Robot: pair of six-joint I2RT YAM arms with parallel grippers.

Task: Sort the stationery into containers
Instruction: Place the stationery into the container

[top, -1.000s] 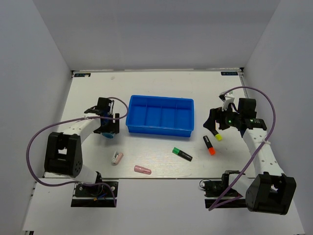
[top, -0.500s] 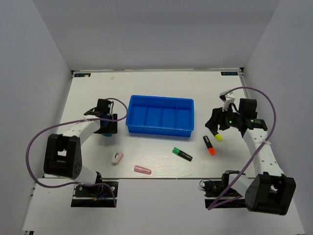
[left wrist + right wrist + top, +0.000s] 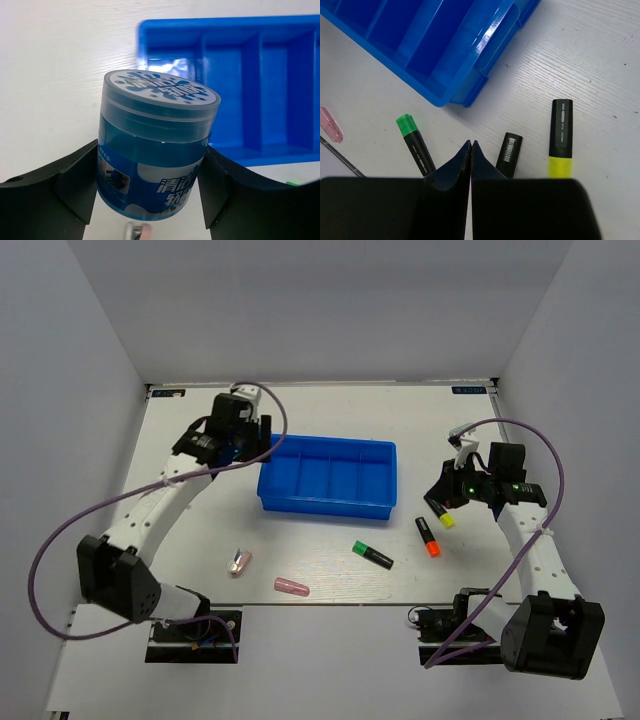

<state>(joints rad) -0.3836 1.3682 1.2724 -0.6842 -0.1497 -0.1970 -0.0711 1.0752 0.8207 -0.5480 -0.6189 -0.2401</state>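
My left gripper (image 3: 152, 167) is shut on a round blue jar (image 3: 155, 145) and holds it upright in the air beside the left end of the blue tray (image 3: 220, 22). From above, the left gripper (image 3: 248, 436) hangs over the tray's (image 3: 328, 504) far-left corner. The right gripper (image 3: 471, 145) is shut on nothing, low over the table right of the tray (image 3: 445, 55). Around it lie the green highlighter (image 3: 415, 142), the orange one's black body (image 3: 509, 154) and the yellow one (image 3: 560, 137). All four tray compartments look empty.
A pink capsule piece (image 3: 291, 587) and a small pale piece (image 3: 239, 561) lie near the table's front edge. The green (image 3: 372, 554), orange (image 3: 428, 537) and yellow (image 3: 442, 518) highlighters lie front right of the tray. White walls enclose the table on three sides.
The left arm has lifted the blue jar off the table and carried it back toward the tray's far-left corner. The right gripper's jaws have closed on nothing.
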